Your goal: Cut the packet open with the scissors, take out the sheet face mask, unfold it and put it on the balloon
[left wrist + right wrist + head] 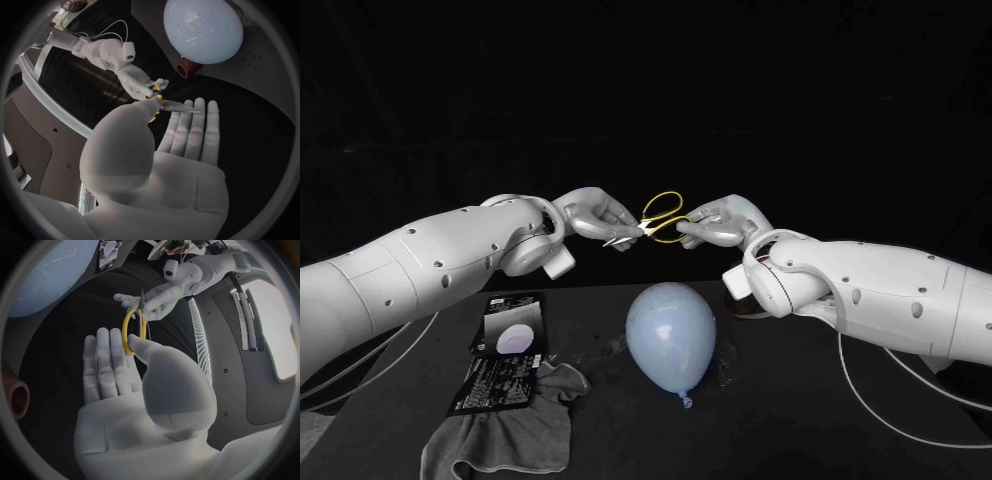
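**Editor:** What's the caption for this one?

**Operator:** Above the black desk (819, 420), I have the scissors (651, 225) in mid-air between both arms. The left robot hand (600, 218) pinches the blade end between thumb and fingers. The right robot hand (718, 222) has its thumb on the yellow handle loops, pressing them against its straight fingers. Both have a grip on the tool and neither is free.

**Editor:** How far along are we?

**Operator:** Early, I'd judge. The packet (505, 345) lies flat on the desk at about eight o'clock from the balloon (672, 330), its lower end on a crumpled grey cloth (509, 435). I see no cut in it, and no mask is out. The scissors hang at twelve o'clock from the balloon, well apart from the packet. By my reading the cutting, the pulling out, the unfolding and the draping are all left to do.

**Editor:** Any brand we can name?

**Operator:** No. The packet is dark, with a pale round picture near its top and blocks of small white print below. None of it is legible from my feed.
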Action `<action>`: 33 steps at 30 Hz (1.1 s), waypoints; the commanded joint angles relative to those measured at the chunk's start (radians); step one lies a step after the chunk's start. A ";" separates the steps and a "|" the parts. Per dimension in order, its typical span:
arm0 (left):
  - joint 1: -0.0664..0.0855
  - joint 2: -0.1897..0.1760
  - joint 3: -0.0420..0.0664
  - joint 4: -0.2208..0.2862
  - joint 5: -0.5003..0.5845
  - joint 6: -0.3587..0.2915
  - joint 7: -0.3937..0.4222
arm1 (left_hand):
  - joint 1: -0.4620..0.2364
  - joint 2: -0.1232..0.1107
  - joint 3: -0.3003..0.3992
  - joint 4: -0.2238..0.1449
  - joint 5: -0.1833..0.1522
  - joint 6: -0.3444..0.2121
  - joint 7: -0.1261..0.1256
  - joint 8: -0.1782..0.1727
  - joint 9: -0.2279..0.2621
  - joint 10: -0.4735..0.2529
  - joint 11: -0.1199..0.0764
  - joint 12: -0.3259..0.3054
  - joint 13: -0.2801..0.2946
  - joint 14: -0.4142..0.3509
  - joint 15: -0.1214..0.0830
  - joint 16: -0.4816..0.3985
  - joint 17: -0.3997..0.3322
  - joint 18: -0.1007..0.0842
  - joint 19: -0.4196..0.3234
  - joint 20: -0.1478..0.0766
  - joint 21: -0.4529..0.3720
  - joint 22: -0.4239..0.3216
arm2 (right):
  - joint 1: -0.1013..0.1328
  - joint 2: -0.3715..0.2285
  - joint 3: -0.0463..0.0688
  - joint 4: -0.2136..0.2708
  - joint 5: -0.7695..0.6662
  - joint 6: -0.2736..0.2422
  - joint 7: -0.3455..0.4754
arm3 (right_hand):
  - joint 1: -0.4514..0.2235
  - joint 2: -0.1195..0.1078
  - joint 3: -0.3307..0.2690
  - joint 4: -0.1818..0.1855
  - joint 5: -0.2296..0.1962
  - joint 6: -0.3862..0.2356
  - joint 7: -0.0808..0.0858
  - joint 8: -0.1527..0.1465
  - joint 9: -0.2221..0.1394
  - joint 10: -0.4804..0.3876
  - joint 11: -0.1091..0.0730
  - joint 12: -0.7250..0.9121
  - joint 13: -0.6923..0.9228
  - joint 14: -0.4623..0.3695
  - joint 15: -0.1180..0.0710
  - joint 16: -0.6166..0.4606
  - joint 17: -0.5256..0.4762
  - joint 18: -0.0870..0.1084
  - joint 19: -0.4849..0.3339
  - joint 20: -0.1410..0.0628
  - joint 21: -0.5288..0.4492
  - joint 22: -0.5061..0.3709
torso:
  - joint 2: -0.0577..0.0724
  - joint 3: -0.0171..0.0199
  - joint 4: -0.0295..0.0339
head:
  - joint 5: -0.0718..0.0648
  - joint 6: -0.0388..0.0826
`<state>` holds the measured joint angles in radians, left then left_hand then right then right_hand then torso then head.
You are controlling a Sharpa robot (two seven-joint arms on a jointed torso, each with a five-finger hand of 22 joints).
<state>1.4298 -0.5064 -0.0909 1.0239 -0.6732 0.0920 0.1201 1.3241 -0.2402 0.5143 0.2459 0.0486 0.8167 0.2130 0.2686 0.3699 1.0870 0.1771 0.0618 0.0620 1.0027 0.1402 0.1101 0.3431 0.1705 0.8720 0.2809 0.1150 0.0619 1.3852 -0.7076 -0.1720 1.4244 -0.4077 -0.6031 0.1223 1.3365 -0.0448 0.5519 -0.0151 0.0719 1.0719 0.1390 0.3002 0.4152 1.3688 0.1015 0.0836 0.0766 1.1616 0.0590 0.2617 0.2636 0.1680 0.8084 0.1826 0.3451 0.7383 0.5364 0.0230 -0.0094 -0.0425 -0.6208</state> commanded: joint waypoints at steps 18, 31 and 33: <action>0.000 -0.016 0.003 -0.062 0.229 -0.280 0.067 | 0.108 -0.050 -0.717 0.057 0.010 -0.314 0.078 -0.141 -0.120 -0.378 0.081 -0.001 -0.002 -0.461 0.096 -0.055 -0.152 -0.110 -0.525 0.014 -0.074 -0.022 | 0.003 -0.002 0.001 -0.131 -0.160 -0.067 -0.074 | -0.039 0.008 0.098 -0.118 0.004 -0.006 -0.004 0.010 0.023 0.047 -0.033 -0.001 0.003 0.017 -0.001 -0.019 0.011 0.008 -0.039 -0.001 0.042 0.062 | 0.001 -0.0010 -0.0007 | -0.025 0.000; -0.008 -0.134 0.004 0.011 0.370 -0.318 0.104 | 0.102 0.016 -0.641 0.055 0.004 -0.134 0.078 -0.079 -0.066 -0.230 0.064 0.031 0.006 -0.230 0.070 0.002 -0.099 -0.088 -0.350 0.009 -0.031 -0.001 | 0.019 -0.109 0.002 -0.192 -0.671 0.054 -0.120 | -0.045 0.010 0.103 -0.129 -0.023 -0.006 -0.005 0.011 0.030 0.048 -0.033 -0.002 0.004 0.022 -0.001 -0.022 0.017 0.008 -0.060 0.002 0.044 0.075 | 0.000 0.0004 -0.0001 | -0.059 -0.017; -0.010 -0.152 0.004 0.023 0.401 -0.327 0.113 | 0.104 0.040 -0.610 0.054 0.004 -0.081 0.071 -0.060 -0.052 -0.203 0.056 0.039 0.006 -0.184 0.058 0.025 -0.092 -0.064 -0.174 0.006 0.014 0.022 | 0.024 -0.129 0.002 -0.197 -0.724 0.068 -0.134 | -0.046 0.009 0.103 -0.130 -0.023 -0.006 -0.005 0.012 0.030 0.048 -0.033 -0.002 0.004 0.022 -0.001 -0.022 0.017 0.008 -0.060 0.002 0.043 0.075 | -0.001 0.0014 -0.0016 | -0.067 -0.021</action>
<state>1.4195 -0.6546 -0.0885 1.0387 -0.3561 -0.1981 0.1905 1.4278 -0.2050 -0.0999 0.2998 0.0525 0.7241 0.1880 0.2051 0.3140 0.8802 0.2325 0.0985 0.0672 0.8115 0.2012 0.1312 0.2493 0.0888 0.6621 0.2876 0.1213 0.0789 1.4059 -0.8317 -0.1715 1.2303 -0.9321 -0.5997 0.0212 1.2920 -0.0472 0.5962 -0.0816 0.0515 1.0649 0.1388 0.3051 0.4440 1.3852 0.0928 0.0826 0.0803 1.1758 0.0588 0.2460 0.2791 0.1604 0.7548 0.1828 0.3852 0.8122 0.5365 0.0233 -0.0100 -0.1023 -0.6388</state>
